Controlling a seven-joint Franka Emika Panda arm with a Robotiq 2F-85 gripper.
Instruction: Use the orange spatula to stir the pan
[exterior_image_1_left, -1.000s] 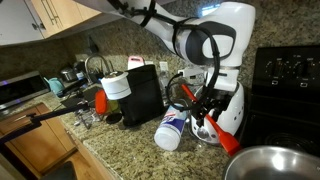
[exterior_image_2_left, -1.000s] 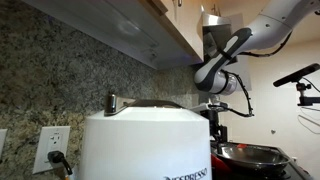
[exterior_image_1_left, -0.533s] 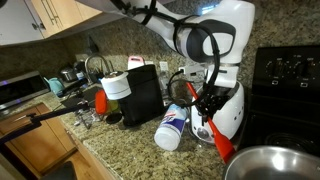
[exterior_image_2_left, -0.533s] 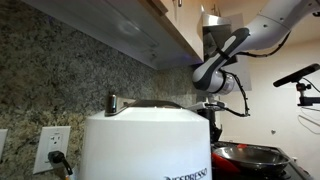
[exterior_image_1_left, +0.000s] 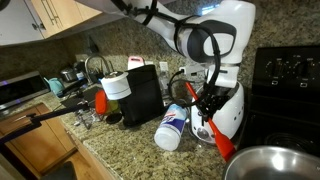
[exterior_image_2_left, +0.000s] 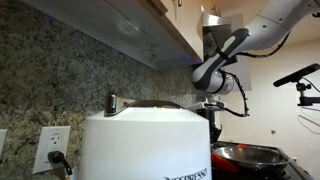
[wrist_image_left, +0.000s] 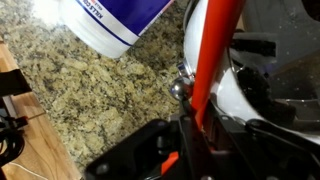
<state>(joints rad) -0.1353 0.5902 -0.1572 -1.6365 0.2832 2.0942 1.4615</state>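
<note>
The orange spatula slants down beside a white appliance, with its flat blade low and its slim handle running up through my gripper. In the wrist view my gripper is shut on the orange spatula's handle, a dark finger on each side. The shiny silver pan sits at the bottom right, right beside the spatula's blade, and it shows again behind a white coffee machine as the pan. My gripper hangs to the left of it there.
A white bottle with a blue label lies on the granite counter just left of my gripper. A black coffee machine and a jar stand further left. A black stove is on the right. The white coffee machine blocks much of that view.
The jaws have closed on the spatula's handle. The spatula now stands a little steeper, its blade slightly lower. The arm has hardly moved.
</note>
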